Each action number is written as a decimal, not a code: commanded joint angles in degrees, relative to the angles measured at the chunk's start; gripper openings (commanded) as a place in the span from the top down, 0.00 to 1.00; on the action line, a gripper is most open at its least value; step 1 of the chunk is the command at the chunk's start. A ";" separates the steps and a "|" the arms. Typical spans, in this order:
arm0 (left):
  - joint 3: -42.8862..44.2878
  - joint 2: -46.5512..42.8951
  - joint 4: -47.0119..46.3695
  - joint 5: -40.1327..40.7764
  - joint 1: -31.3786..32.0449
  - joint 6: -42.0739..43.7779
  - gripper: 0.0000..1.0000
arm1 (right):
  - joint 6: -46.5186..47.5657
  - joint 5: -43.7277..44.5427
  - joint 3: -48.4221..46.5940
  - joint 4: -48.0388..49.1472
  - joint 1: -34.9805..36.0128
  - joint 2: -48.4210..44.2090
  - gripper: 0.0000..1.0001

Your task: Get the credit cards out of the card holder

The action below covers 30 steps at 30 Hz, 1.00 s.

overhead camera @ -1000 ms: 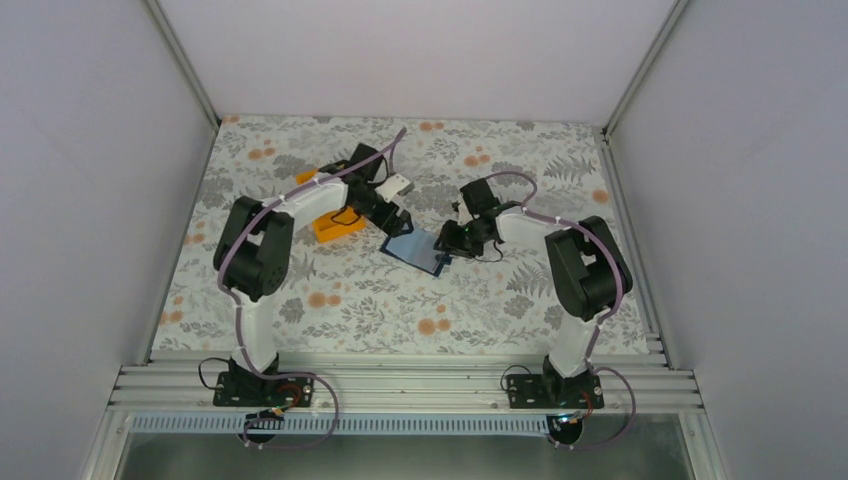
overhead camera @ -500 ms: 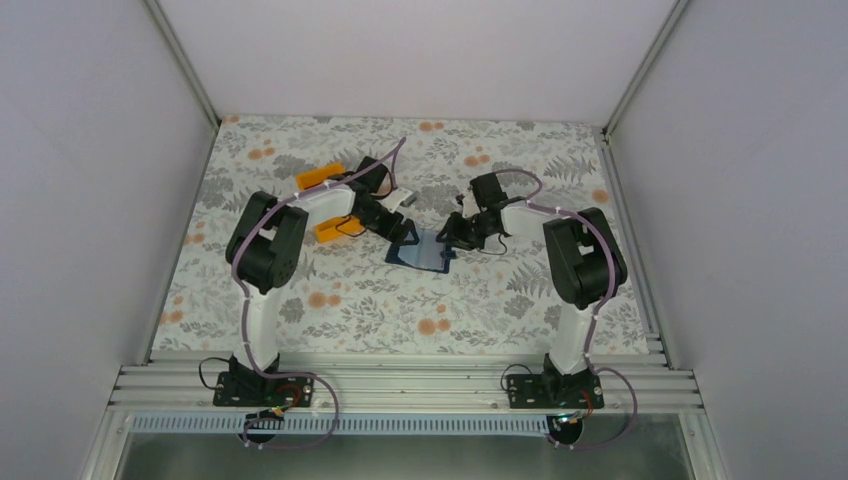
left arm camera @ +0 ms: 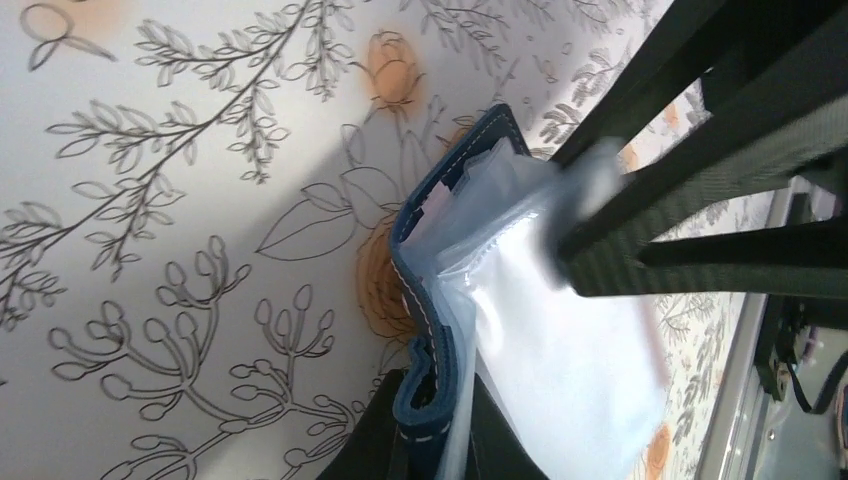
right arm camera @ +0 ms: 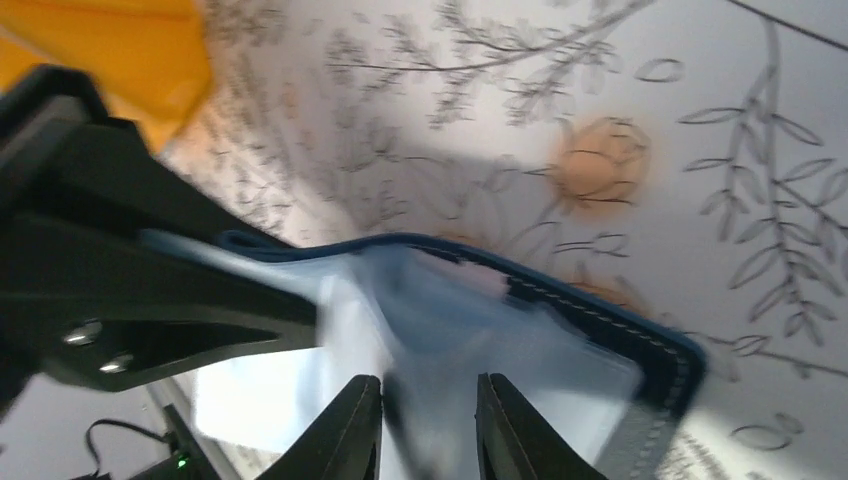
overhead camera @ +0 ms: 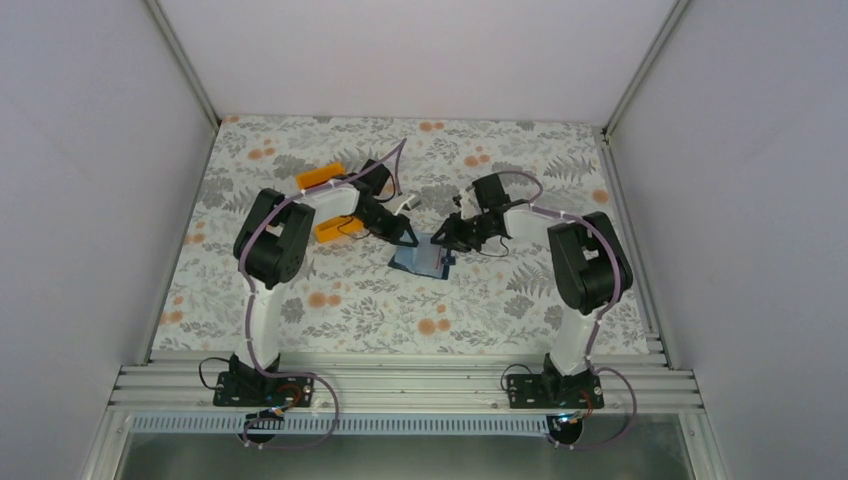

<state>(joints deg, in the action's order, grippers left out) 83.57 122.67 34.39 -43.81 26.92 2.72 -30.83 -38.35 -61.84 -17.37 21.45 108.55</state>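
Note:
The card holder [overhead camera: 415,257], a blue bifold wallet, lies open on the flowered table between the two arms. My left gripper [overhead camera: 404,237] is shut on its stitched blue edge [left arm camera: 432,400], and that edge curls up off the cloth. Clear plastic pockets [left arm camera: 545,350] fan out from it. My right gripper [right arm camera: 430,430] hovers over a clear pocket [right arm camera: 480,330] with its jaws a small gap apart and nothing clearly clamped. Of the credit cards only a faint pink patch [right arm camera: 483,281] shows inside a pocket, and it is blurred.
Two parts of an orange tray [overhead camera: 320,177] [overhead camera: 331,230] lie on either side of the left forearm. One orange corner [right arm camera: 110,50] shows in the right wrist view. The right gripper's black fingers [left arm camera: 700,150] cross close above the wallet. Grey walls enclose the table.
The left gripper has closed on the wallet's edge. Both grippers have drawn in over the wallet, which has shifted slightly. The right jaws have narrowed.

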 commanded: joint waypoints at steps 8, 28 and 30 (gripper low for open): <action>10.46 -11.97 9.82 -1.43 -1.53 17.05 0.97 | 11.41 -6.81 -2.89 -2.36 -8.54 -20.35 0.51; 40.09 -26.71 28.60 -0.25 0.92 29.06 0.98 | 23.30 -12.83 -12.10 4.28 -4.78 -38.99 0.07; 41.89 -26.70 29.42 -0.58 1.03 29.35 0.98 | 24.84 -14.43 -13.42 2.85 -4.80 -38.77 0.17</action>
<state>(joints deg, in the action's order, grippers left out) 121.91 96.05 60.55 -42.28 27.57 30.50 -10.09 -49.47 -71.57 -12.47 16.23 69.45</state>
